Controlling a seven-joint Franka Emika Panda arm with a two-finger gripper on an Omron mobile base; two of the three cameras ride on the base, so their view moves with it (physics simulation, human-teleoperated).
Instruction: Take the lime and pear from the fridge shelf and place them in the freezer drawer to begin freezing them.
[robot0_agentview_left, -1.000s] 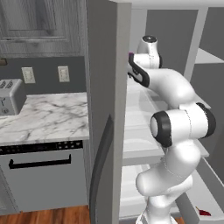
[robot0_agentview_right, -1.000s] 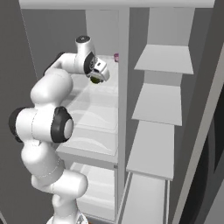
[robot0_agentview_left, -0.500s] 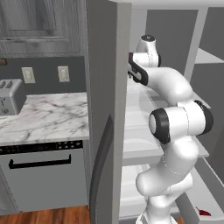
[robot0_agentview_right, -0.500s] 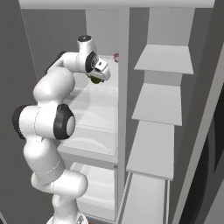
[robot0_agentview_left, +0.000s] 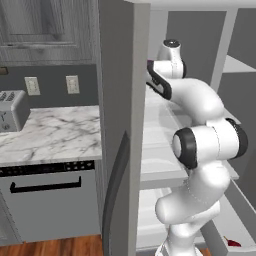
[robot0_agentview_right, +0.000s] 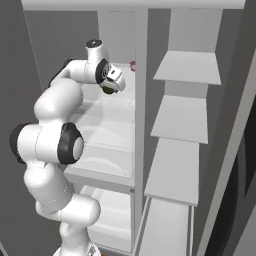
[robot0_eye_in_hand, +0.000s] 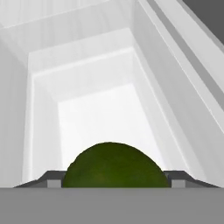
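I saw the small dark green ball-shaped lime (robot0_eye_in_hand: 114, 165) sitting between the two dark finger tips in the hand view, filling the gap so that the gripper (robot0_agentview_right: 108, 89) was clenched on it. From the right base camera the lime (robot0_agentview_right: 107, 90) showed as a dark green spot under the hand, held up in the air above the translucent whitish fridge shelf (robot0_agentview_right: 114, 106) and not touching it. Looking along the hand, I had stacked pale shelves and a white bin below the fruit. Behind and to the right of the gripper, at the back of the same compartment, stood a small pink-purple cup (robot0_agentview_right: 133, 65). The white arm (robot0_agentview_left: 200, 145) reached up from the base into the tall grey fridge (robot0_agentview_left: 122, 125), past its open door edge. Left of the fridge I could see a marble counter (robot0_agentview_left: 50, 132) with a silver toaster (robot0_agentview_left: 10, 107), and a dishwasher front (robot0_agentview_left: 47, 200) beneath it.
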